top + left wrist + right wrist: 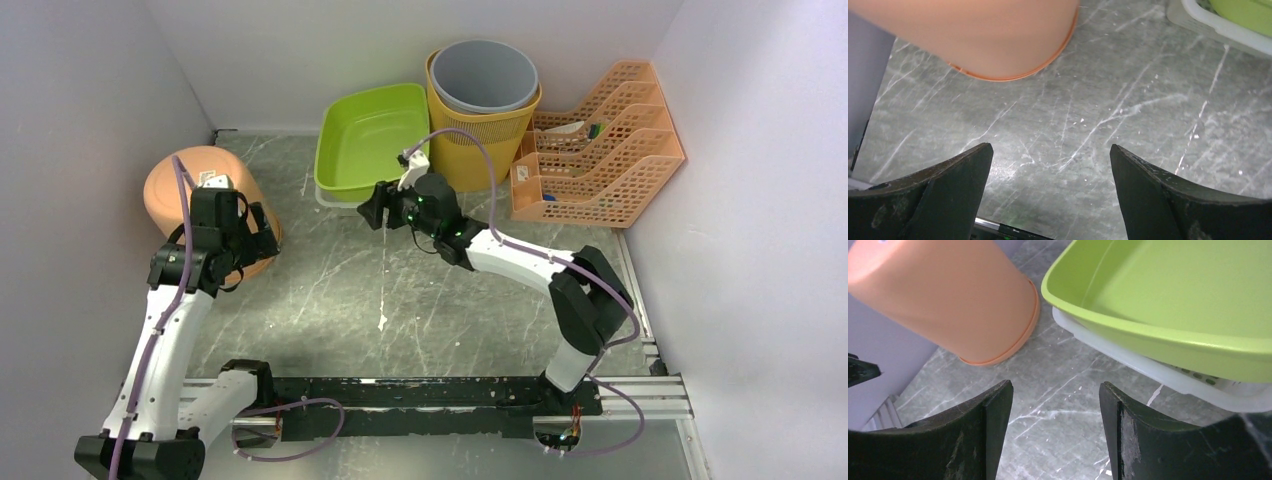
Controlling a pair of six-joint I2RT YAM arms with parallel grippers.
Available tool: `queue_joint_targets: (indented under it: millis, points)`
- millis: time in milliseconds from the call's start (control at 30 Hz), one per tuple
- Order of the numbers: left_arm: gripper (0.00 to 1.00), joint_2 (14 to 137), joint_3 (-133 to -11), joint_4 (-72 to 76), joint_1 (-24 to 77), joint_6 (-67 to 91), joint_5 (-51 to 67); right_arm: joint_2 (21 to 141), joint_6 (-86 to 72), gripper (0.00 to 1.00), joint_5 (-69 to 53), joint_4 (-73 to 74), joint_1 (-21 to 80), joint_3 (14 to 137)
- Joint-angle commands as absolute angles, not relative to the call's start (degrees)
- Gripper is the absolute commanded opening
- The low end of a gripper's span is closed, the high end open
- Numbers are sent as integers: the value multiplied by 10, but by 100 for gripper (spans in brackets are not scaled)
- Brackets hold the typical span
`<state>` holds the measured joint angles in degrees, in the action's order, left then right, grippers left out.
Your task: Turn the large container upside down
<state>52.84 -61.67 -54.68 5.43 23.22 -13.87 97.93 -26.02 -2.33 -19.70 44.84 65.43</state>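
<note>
The large orange container (pixel 185 175) stands mouth down on the grey table at the left, its flat base facing up. It also shows in the left wrist view (pixel 983 35) and in the right wrist view (pixel 943 295), with its rim on the table. My left gripper (pixel 258 240) is open and empty just to the front right of the container, clear of its rim; in its own view (pixel 1051 150) only the table lies between the jaws. My right gripper (pixel 370 212) is open and empty over the middle of the table, in front of the green basin; its own view (pixel 1055 387) shows bare table between the jaws.
A green basin (pixel 370 135) sits in a white tray (pixel 1158 375) at the back centre. A grey bin (pixel 485 75) is nested in a yellow basket (pixel 480 140) beside it. An orange file rack (pixel 600 150) stands at the back right. Walls close in on both sides.
</note>
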Motion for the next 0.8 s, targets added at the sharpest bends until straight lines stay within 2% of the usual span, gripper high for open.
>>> queue_joint_targets:
  millis: [0, 167, 433, 633, 767]
  points:
    - [100, 525, -612, -575, 50, 317, -231, 939, -256, 64, -48, -203, 428, 644]
    - [100, 540, -626, -589, 50, 369, -297, 918, -271, 65, -74, -214, 399, 622]
    - [100, 594, -619, -516, 49, 390, -430, 887, -272, 65, -80, -208, 371, 600]
    - [100, 596, -567, -332, 40, 304, -492, 870, -273, 65, -82, -206, 357, 584]
    - [100, 602, -511, -186, 14, 218, -440, 864, -266, 65, -68, -196, 350, 579]
